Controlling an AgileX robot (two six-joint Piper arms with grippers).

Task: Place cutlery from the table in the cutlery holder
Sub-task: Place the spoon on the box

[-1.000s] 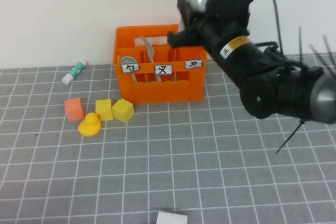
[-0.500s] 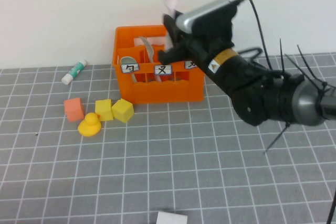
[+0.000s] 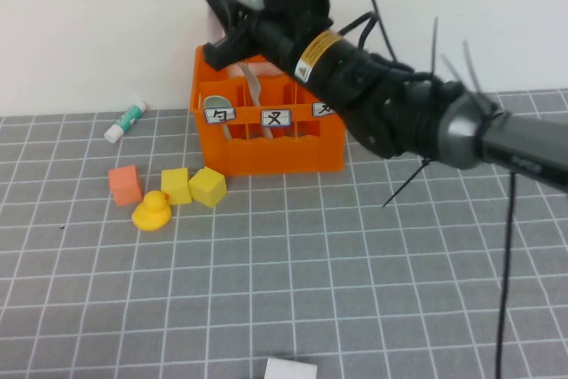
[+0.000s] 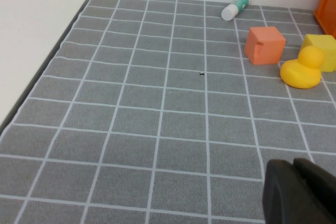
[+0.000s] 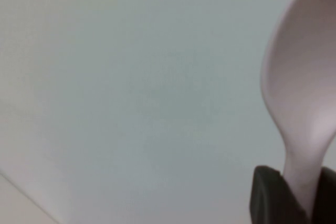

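My right gripper (image 3: 222, 24) is shut on the pale pink spoon (image 3: 214, 13), held up above the back left corner of the orange cutlery holder (image 3: 284, 144). In the right wrist view the spoon's bowl (image 5: 304, 87) sticks up from between the black fingers (image 5: 270, 198) against the white wall. A mint-green spoon (image 3: 218, 109) and a grey-green fork (image 3: 251, 82) stand inside the holder. My left gripper (image 4: 300, 192) is shut and empty, low over the grey gridded table (image 4: 157, 129), and it is out of the high view.
Left of the holder lie a glue stick (image 3: 125, 121), an orange cube (image 3: 125, 184), two yellow cubes (image 3: 176, 185) and a yellow duck (image 3: 153, 211). A white object (image 3: 290, 368) sits at the table's front edge. The white wall is right behind the holder.
My right arm has swung left with the pink spoon, from above the holder's right side to above its back left corner. The left gripper has not changed.
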